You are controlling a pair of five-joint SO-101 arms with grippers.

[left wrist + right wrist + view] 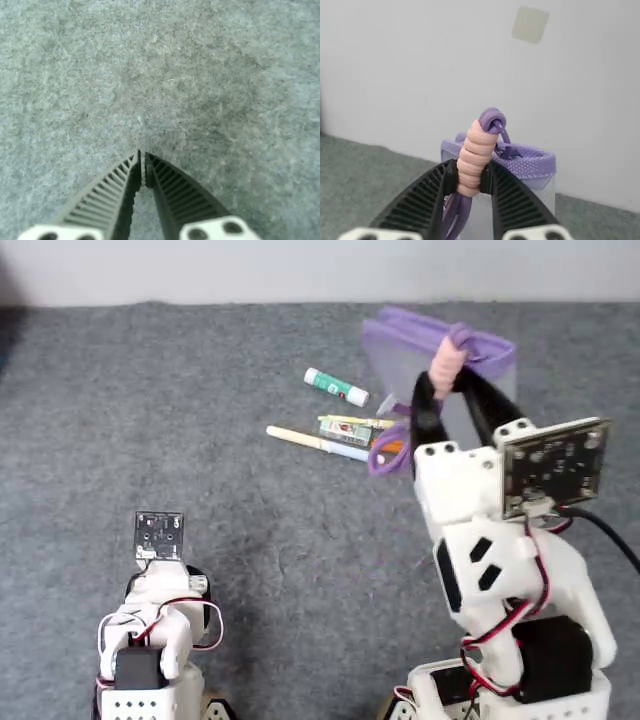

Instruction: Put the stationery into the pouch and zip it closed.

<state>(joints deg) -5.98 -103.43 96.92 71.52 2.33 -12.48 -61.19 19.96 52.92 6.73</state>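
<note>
Right jaws clamped on pink zip pull (476,157) of pouch (532,162), left jaws together.

1 overhead view, 2 close wrist views

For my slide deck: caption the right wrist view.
Right gripper shut on the pink ribbed pull of the purple pouch.

You can read no text here; the label on the glue stick (337,386) is too small.
</note>
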